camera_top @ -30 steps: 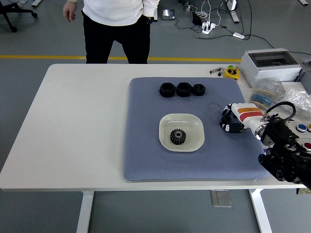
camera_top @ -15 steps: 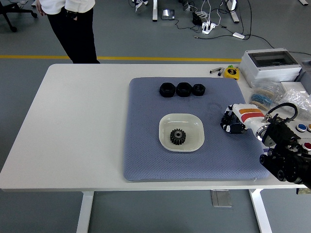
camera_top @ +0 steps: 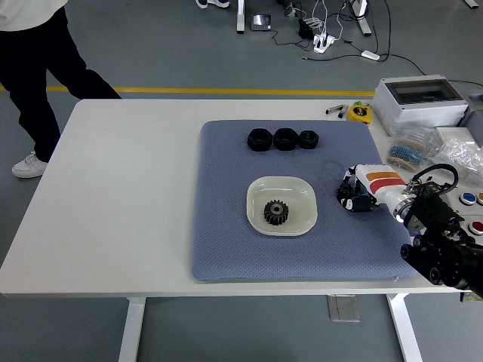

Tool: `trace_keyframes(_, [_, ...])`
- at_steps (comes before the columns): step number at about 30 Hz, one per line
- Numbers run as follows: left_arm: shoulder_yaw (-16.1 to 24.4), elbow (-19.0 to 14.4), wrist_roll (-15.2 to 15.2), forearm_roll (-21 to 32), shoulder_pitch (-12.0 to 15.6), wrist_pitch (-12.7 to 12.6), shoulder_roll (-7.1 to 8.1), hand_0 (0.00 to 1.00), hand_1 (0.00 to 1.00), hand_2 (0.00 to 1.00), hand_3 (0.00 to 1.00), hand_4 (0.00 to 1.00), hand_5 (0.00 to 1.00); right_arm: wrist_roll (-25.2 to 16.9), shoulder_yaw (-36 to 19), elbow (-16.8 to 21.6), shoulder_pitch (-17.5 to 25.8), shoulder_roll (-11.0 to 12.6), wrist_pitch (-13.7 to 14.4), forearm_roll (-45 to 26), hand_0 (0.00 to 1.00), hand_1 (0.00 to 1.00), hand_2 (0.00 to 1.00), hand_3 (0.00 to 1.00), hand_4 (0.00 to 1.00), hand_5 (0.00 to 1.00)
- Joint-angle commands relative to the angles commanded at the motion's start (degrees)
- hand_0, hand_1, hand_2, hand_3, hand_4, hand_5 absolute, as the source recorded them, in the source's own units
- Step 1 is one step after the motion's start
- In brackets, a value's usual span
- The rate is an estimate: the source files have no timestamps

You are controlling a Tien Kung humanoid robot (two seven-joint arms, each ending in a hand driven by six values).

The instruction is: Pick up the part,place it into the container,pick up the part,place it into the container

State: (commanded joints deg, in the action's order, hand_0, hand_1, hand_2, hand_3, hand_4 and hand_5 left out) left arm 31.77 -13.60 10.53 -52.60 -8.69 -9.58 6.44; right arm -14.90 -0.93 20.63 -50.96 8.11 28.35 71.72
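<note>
One arm is in view: the right arm enters from the lower right corner and reaches left over the right edge of the blue mat (camera_top: 226,241). Its right hand (camera_top: 355,194) sits low over the mat, just right of the white dish (camera_top: 256,215), palm side down, wrist casing white with orange and red stripes. The fingers are curled together at the hand's left end; whether they enclose anything cannot be told from this angle.

The black gear (camera_top: 276,213) lies flat inside the dish, slightly below its centre, bore facing up, so its axis runs vertical and no long axis shows. Behind the dish, three black parts (camera_top: 284,139) sit in a row along the mat's far portion, running left to right, each touching or nearly touching its neighbour, each with its opening upward.

Along the tabletop (camera_top: 121,196) right side stand a grey box (camera_top: 419,102), a yellow tape measure (camera_top: 361,112) and clear bags of small items (camera_top: 423,151).

Compared with half a second ago, the right hand has shifted slightly left and toward the dish. The gear and the three parts have not moved. The person (camera_top: 34,68) has stepped further left and now stands beyond the tabletop's far left corner, only the hem of a white top, dark trousers and one white shoe showing.
</note>
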Motion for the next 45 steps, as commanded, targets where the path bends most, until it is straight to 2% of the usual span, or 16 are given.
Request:
trace_keyframes(14, [0.25,0.05,0.03,-0.37,0.37,0.09,0.29,0.706,0.718,0.752,0.656,0.682,0.662,-0.66,-5.82,2.73,-0.49,1.06,0.41,4.01,0.002,0.103,0.217,0.407,0.834,0.275])
trace_keyframes(28, [0.13,0.11,-0.09,-0.09,0.20,0.03,0.36,0.707,0.716,0.750,0.655,0.684,0.663,-0.69,-10.73,5.82,-0.85,1.88,0.25,7.52,0.002,0.105,0.216,0.409,0.810,0.310])
trace_keyframes(38, [0.61,0.19,0.03,-0.73,0.41,0.09,0.42,0.707,0.715,0.750,0.655,0.684,0.664,0.06,-18.53,17.22,-0.68,3.02,0.44,16.33,0.002,0.104,0.216,0.408,0.811,0.309])
trace_keyframes(45, [0.56,0.21,0.01,-0.58,0.44,0.04,0.49,0.707,0.714,0.750,0.654,0.685,0.665,1.24,-18.14,23.86,0.24,2.30,-0.14,18.36,0.002,0.105,0.217,0.410,0.814,0.305])
